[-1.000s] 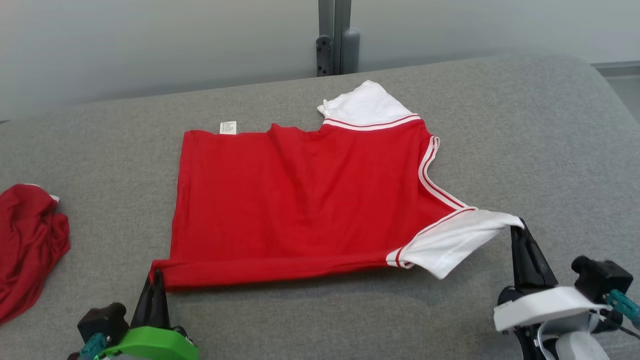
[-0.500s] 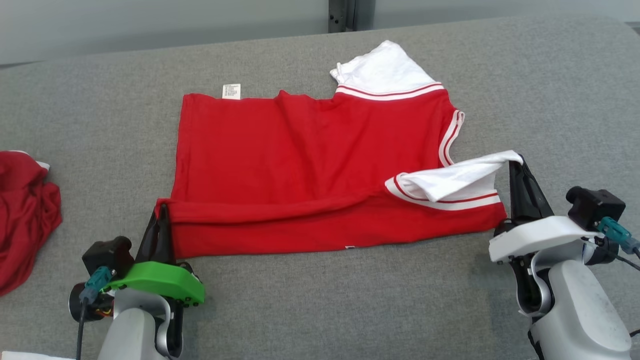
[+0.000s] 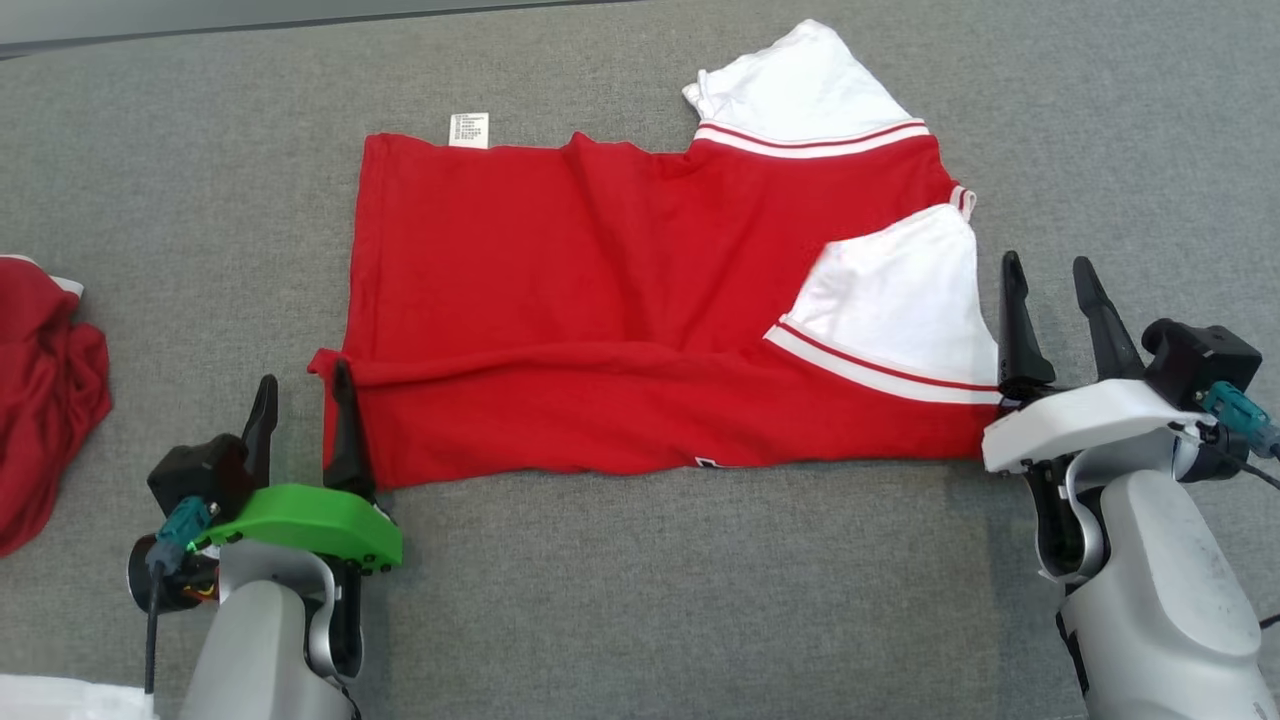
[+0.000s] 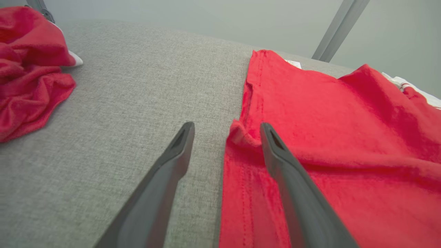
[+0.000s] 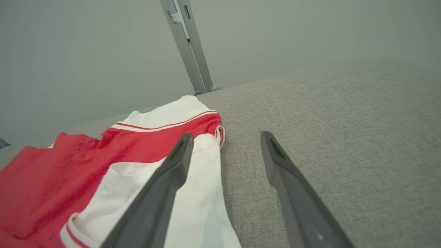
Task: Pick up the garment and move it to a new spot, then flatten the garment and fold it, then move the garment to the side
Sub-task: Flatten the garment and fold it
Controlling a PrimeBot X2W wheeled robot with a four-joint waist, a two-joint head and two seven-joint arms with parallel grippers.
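Left tool point(image 3: 305, 378), right tool point(image 3: 1048, 265) stood wide, empty, at near corners of garment point(image 3: 600, 300). Garment lay flat on counter point(image 3: 640, 600), near edge folded over; further folding and move aside likely remained.

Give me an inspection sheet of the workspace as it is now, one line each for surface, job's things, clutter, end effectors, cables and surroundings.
Surface: grey fabric surface, flat.
Job's things: red shirt lies spread out, near edge folded over; white sleeve folded onto its body.
Clutter: crumpled red cloth at far left, apart from the shirt.
End effectors: left end effector open at the shirt's left corner; right end effector open beside the folded sleeve; neither holds anything.
Cables: left wrist cable and right wrist cable, teal plugs, off the shirt.
Surroundings: grey wall, metal post.
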